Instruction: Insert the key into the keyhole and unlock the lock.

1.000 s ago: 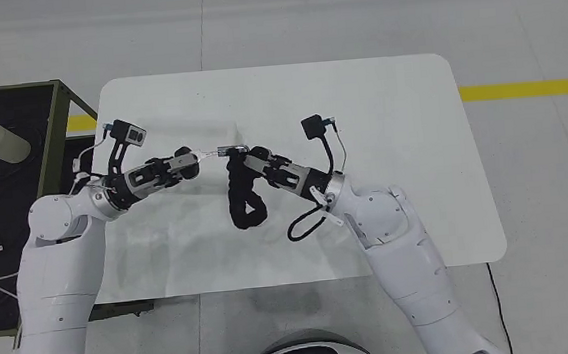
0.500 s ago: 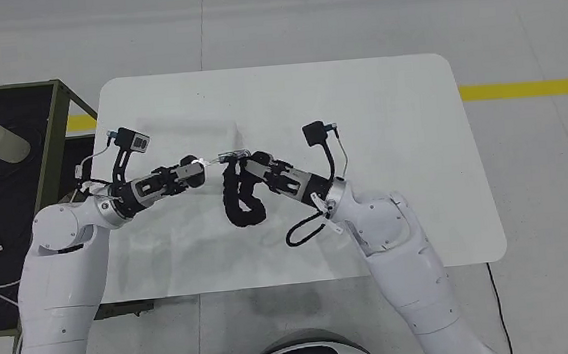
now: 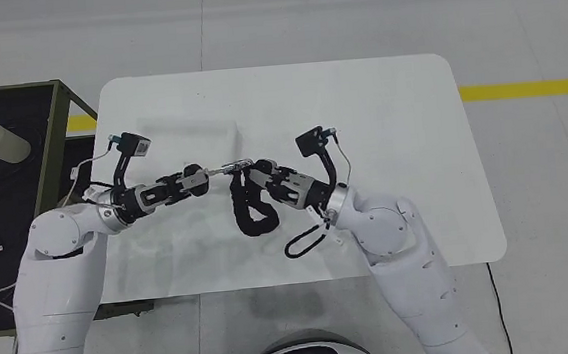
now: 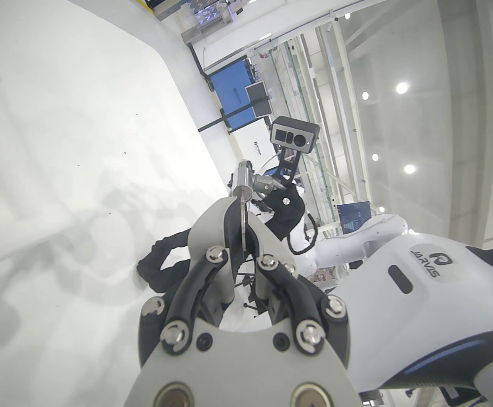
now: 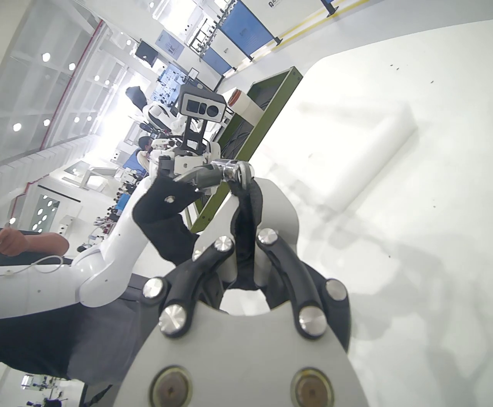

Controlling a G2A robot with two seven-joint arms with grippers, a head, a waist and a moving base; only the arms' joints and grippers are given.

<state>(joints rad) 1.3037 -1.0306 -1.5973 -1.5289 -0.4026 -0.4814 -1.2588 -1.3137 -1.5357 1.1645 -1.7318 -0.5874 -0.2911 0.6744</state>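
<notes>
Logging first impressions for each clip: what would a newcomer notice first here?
The two arms meet above the middle of the white table. The left gripper pinches a thin key, its tip at the lock's metal end; the right gripper clamps the lock's black cable, which loops down toward the table.

I get the table (image 3: 387,79) from overhead; my two wrist views face each other closely, sharing the lock (image 4: 243,181).

We see a white table (image 3: 388,99) with rounded corners; a flat white slab (image 5: 377,154) lies on it, just beyond the left gripper (image 3: 208,172).
</notes>
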